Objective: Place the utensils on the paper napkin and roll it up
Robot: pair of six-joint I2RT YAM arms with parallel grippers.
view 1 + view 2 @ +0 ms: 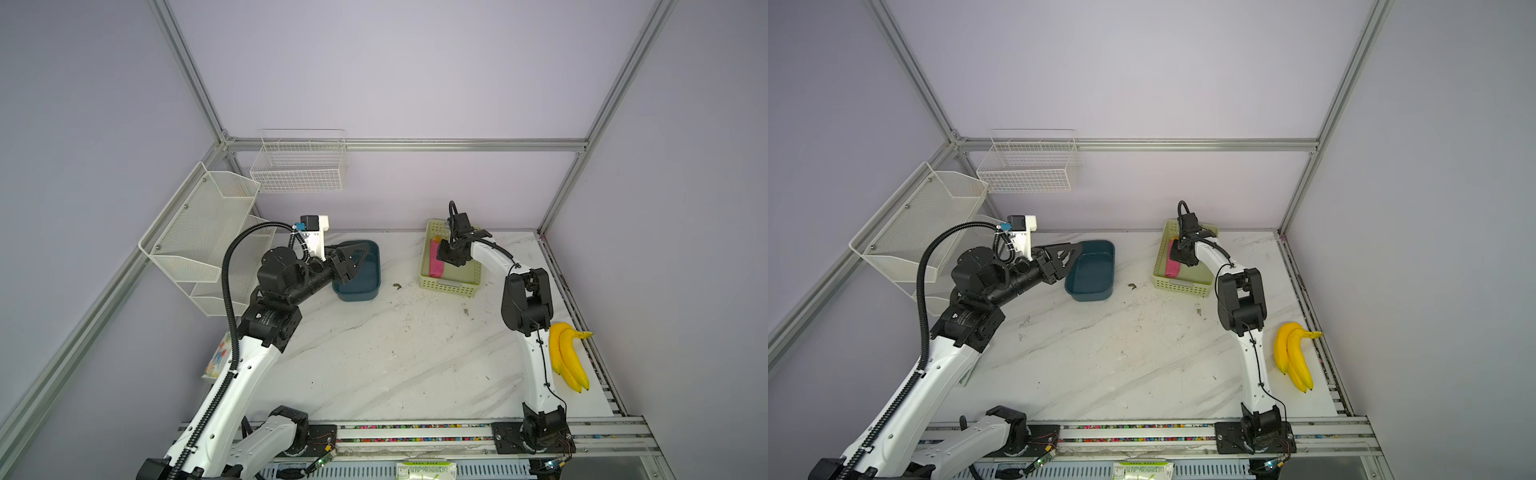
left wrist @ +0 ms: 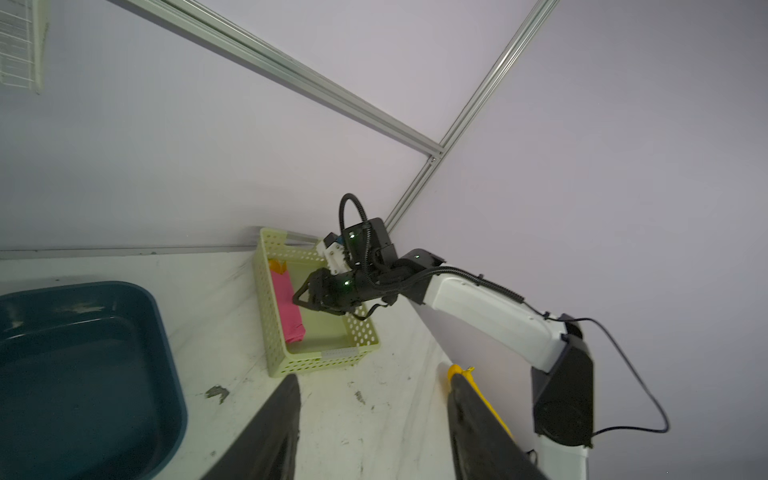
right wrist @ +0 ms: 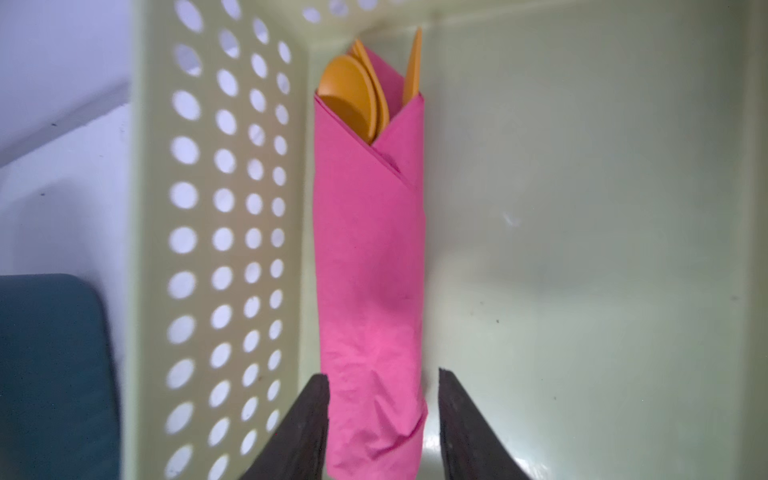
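My left claw (image 2: 372, 380) hangs open and empty by the blue tub (image 1: 365, 270), and farther right my right claw (image 3: 380, 374) stands open astride the paper napkin (image 3: 370, 257), rolled round the utensils (image 3: 349, 91) in the far green basket (image 3: 232, 208), where snagging the soft paper as I back out could unroll it.

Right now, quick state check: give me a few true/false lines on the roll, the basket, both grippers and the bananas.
1. The napkin roll lies in the green basket. True.
2. The utensils are fully hidden. False: orange tips poke out of one end of the roll.
3. The left gripper holds a banana. False: it is open with nothing in it, by the blue tub.
4. The right gripper straddles one end of the roll. True.
5. The bananas are in the tub. False: they lie on the table, at its right edge.
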